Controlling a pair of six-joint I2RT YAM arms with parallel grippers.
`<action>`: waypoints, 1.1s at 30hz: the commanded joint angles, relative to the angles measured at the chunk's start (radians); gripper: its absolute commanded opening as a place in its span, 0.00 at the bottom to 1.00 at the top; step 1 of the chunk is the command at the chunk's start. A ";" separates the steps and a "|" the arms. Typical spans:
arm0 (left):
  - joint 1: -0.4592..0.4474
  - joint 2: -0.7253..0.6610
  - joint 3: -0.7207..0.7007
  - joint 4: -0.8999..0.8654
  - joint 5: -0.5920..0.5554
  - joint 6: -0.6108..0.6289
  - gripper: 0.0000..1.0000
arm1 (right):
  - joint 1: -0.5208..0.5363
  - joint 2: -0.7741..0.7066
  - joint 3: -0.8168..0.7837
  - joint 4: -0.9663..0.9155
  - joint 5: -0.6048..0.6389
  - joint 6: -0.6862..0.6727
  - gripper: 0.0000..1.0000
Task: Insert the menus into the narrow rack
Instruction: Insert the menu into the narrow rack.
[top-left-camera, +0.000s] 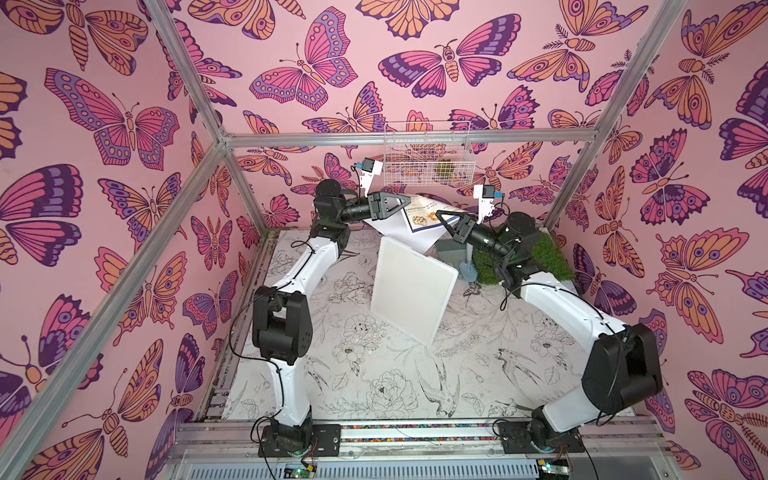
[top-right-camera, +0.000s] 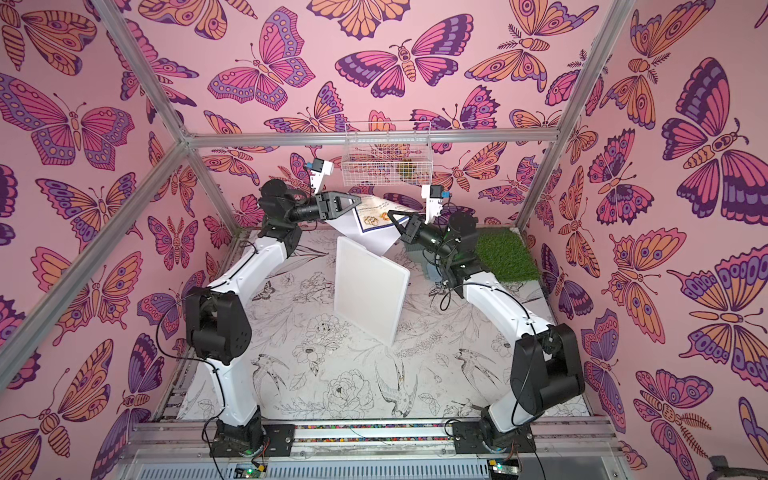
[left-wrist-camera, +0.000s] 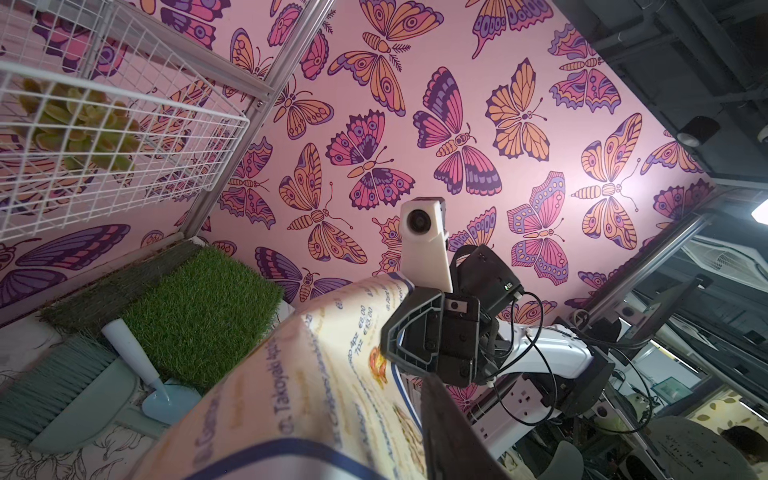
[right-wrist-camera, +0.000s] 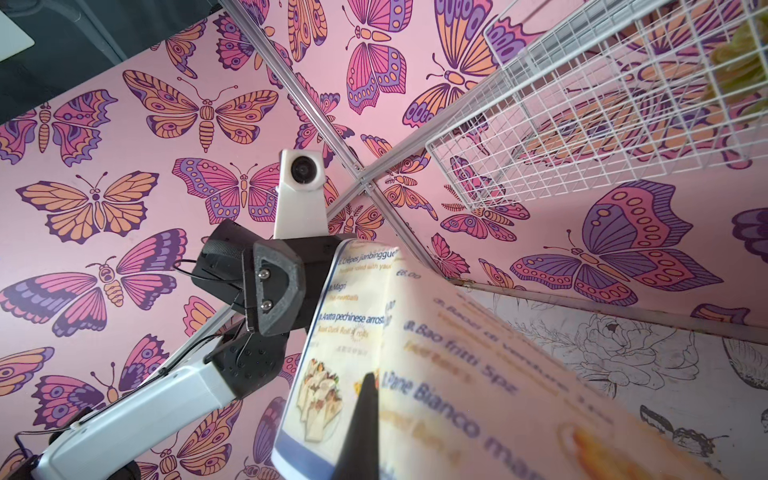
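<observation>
One menu (right-wrist-camera: 457, 353) closest to lens, airborne over far end of the one rack (top-left-camera: 413, 291), not in it. Left gripper (top-left-camera: 408, 202) at its left edge, grip unclear; right gripper (top-left-camera: 439, 214) clamped on its right edge. One wire basket (top-left-camera: 399, 174) at the back, one green plant (top-left-camera: 444, 168) inside.

"Bao fritti", "Magri", "Takoyaki" on menu (right-wrist-camera: 457, 353)

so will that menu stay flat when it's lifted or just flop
Probably floppy: the menu curls and droops in mid-air. Likely light, since the right claw grips it by just an edge. Its sheen suggests it could slip.
</observation>
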 joint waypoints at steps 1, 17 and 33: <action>0.009 0.029 0.009 0.019 0.006 -0.011 0.41 | 0.000 -0.052 -0.010 0.009 -0.007 -0.042 0.00; 0.007 0.052 -0.025 0.129 0.024 -0.086 0.34 | 0.000 -0.070 -0.029 -0.014 -0.061 -0.158 0.00; 0.007 0.050 -0.043 0.137 0.018 -0.078 0.27 | 0.006 -0.080 -0.056 -0.019 -0.046 -0.163 0.00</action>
